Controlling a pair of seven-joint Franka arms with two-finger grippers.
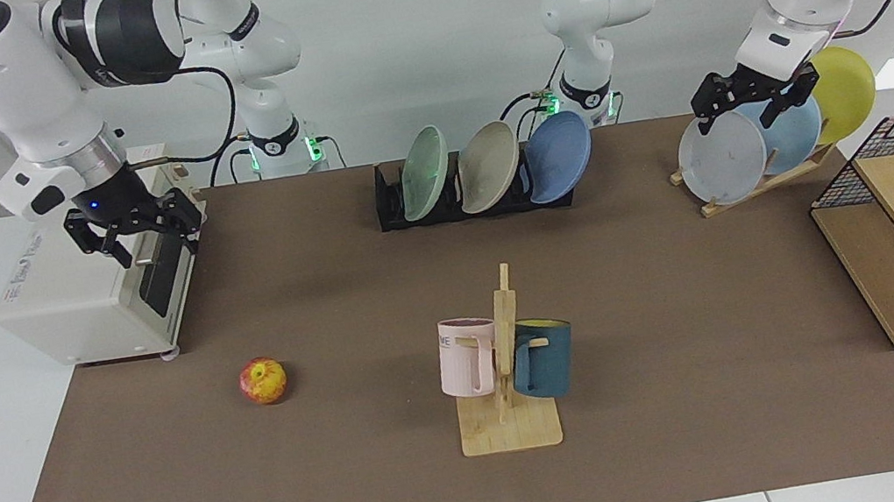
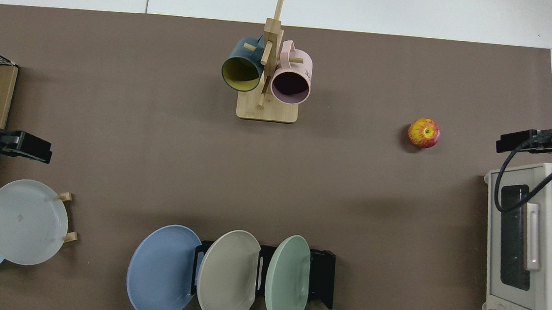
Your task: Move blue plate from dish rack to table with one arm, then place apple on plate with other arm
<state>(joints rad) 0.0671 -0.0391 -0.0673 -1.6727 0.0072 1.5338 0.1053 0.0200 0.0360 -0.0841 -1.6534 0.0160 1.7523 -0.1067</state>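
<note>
left claw (image 1: 754, 101) hangs spread before the wooden stand's plates (image 1: 724, 156), right claw (image 1: 133, 229) spread above the toaster oven (image 1: 98, 290); blue plate (image 1: 559, 155) leans in the dish rack (image 1: 396, 205), apple (image 1: 263, 380) on the table (image 1: 698, 390)

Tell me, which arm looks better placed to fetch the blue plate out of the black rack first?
Probably the left. Its gripper hangs open over the wooden plate stand, on the blue plate's end of the dish rack. The right gripper hangs open by the toaster oven, nearer the apple.

Pink mug (image 1: 467, 356): letters "ME" legible; oven (image 1: 94, 290) label unreadable.
</note>
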